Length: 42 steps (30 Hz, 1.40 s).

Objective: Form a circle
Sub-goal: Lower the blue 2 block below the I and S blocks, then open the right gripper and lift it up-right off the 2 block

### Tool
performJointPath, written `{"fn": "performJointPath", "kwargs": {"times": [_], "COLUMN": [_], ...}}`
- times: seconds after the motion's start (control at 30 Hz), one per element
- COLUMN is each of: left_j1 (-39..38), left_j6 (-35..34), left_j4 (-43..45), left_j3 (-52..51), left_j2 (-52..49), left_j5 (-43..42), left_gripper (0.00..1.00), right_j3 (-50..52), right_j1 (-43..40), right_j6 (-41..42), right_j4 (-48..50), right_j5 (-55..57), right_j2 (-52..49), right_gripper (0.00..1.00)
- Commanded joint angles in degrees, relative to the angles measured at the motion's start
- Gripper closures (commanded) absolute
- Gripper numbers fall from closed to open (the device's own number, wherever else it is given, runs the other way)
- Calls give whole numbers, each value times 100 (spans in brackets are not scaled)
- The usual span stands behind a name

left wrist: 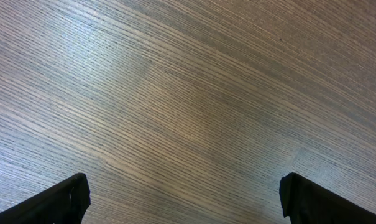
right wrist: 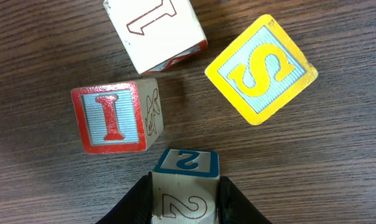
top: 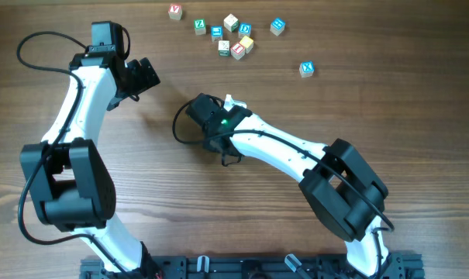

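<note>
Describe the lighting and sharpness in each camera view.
Overhead: even light, the letter cubes tiny. Left wrist: a pale sheen on the table top left, the fingers dark and featureless. Right wrist: crisp, soft shadows, the 2 cube cropped at the bottom.

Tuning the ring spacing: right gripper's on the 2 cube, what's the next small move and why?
Probably slide the 2 cube a little toward the S cube. The right gripper is opening around it, it sits nearly against the I cube, and the gap to the S is wider.
</note>
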<state>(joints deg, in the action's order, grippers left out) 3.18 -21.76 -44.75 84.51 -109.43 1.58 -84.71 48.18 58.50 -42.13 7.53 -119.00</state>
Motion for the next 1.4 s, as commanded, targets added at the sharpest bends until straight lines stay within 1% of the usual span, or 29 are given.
{"fn": "performJointPath", "kwargs": {"times": [0.0, 0.37, 0.63, 0.67, 0.73, 0.87, 1.0, 1.07, 1.13, 1.23, 1.37], "left_j1": [20, 20, 20, 20, 20, 20, 20, 20, 20, 20, 20], "left_j6": [26, 26, 26, 26, 26, 26, 26, 26, 26, 26, 26], "left_j4": [0, 0, 0, 0, 0, 0, 0, 0, 0, 0, 0], "left_j3": [63, 63, 63, 63, 63, 63, 63, 63, 63, 63, 63], "left_j2": [98, 98, 98, 98, 98, 98, 98, 98, 98, 98, 98], "left_j5": [-4, -4, -4, -4, -4, -4, -4, -4, -4, -4, -4], "left_gripper": [0, 0, 0, 0, 0, 0, 0, 0, 0, 0, 0], "right_j3": [7, 7, 7, 7, 7, 7, 7, 0, -66, -212, -234], "right_j1": [-81, -144, -144, -144, -144, -144, -144, -144, -144, -146, -208], "right_j6": [0, 7, 4, 2, 2, 2, 2, -4, -192, -476, -627], "right_j4": [-55, -44, 179, 177, 155, 90, 81, 85, 79, 63, 59], "right_j5": [63, 13, -160, -160, -160, -160, -160, -162, -160, -151, 57], "right_j2": [-118, -118, -118, -118, -118, -118, -118, -107, -35, 267, 966], "right_gripper": [68, 67, 67, 64, 62, 61, 51, 50, 47, 44, 43]}}
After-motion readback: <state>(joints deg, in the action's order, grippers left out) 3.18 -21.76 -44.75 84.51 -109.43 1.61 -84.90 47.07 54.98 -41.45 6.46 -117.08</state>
